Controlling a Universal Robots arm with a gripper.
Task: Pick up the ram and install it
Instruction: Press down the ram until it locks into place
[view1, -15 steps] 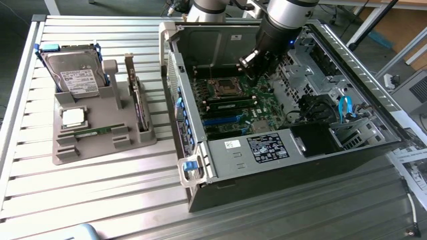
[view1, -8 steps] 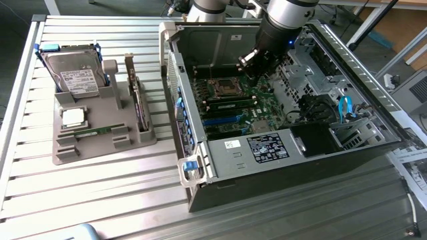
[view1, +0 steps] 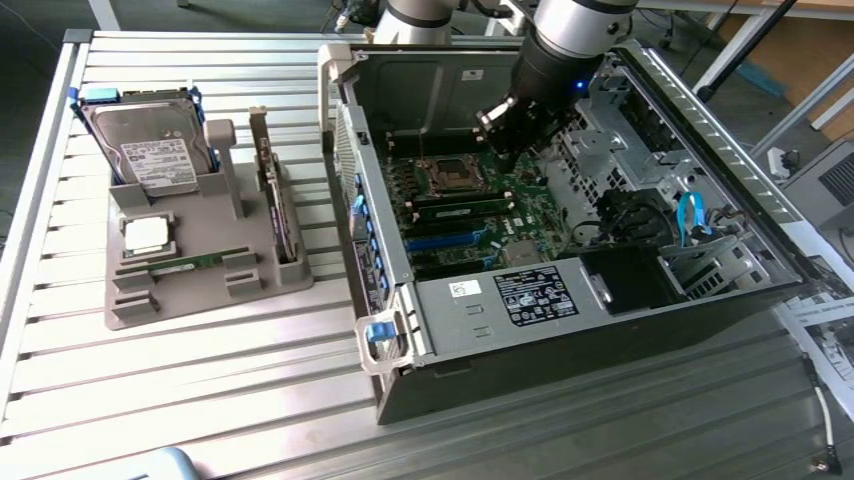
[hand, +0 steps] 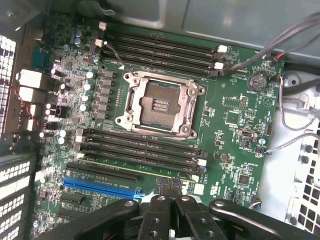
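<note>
A ram stick, thin and green, lies flat in the grey holder on the exterior view's left. Another green stick stands in a slot of the motherboard inside the open computer case, beside the empty processor socket. In the wrist view that seated stick shows as a pale green edge in the slot row nearest my fingers. My gripper hangs inside the case over the board, shut, with nothing visible between its fingers.
The holder also carries a hard drive, a square silver processor chip and an upright expansion card. Case walls, a drive cage and loose cables ring the board. A blue slot lies near my fingers.
</note>
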